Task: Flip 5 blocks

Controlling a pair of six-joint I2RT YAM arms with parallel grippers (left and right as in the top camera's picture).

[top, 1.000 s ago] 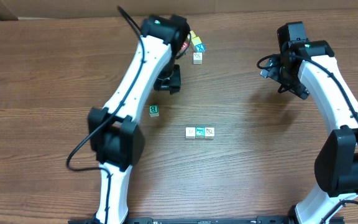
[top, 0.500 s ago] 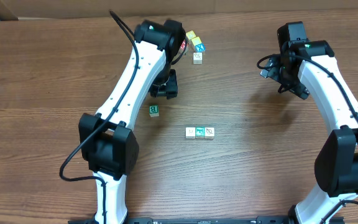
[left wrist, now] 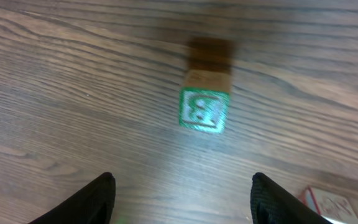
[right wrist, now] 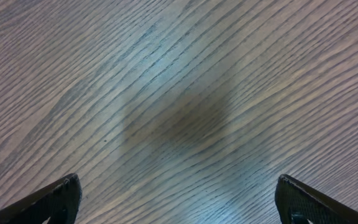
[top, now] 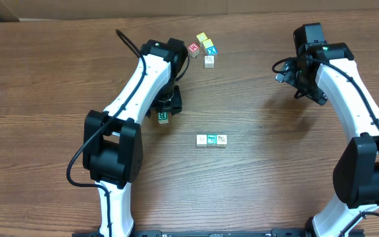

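since the left arm has swung away from the far blocks within the last second, the left hand now hangs close above the lone green-printed block, just to its far side. a second ago it stood well apart from it. the wrist view confirms this: the block sits on the wood ahead of the dark fingertips, roughly centred between them and untouched. the left hand is released, its jaws partly apart and nothing in them.

block positions are unchanged. the green-printed block lies left of centre on the counter, green face up. the row of three blocks lies side by side at mid-counter, nearer and to the right. the far cluster of five blocks is less covered now the arm has drawn back, and none of them has shifted.

the right hand has not moved. it is released, jaws at full spread and empty, over bare wood at the far right, well apart from every block.

assessment: no flip is under way. the move reads as a change of target from the far cluster to the green-printed block, likely the next to turn. how many of the five are done cannot be told. risk: the block is small against the fingers, so an off-centre closing could shove it aside rather than tip it.
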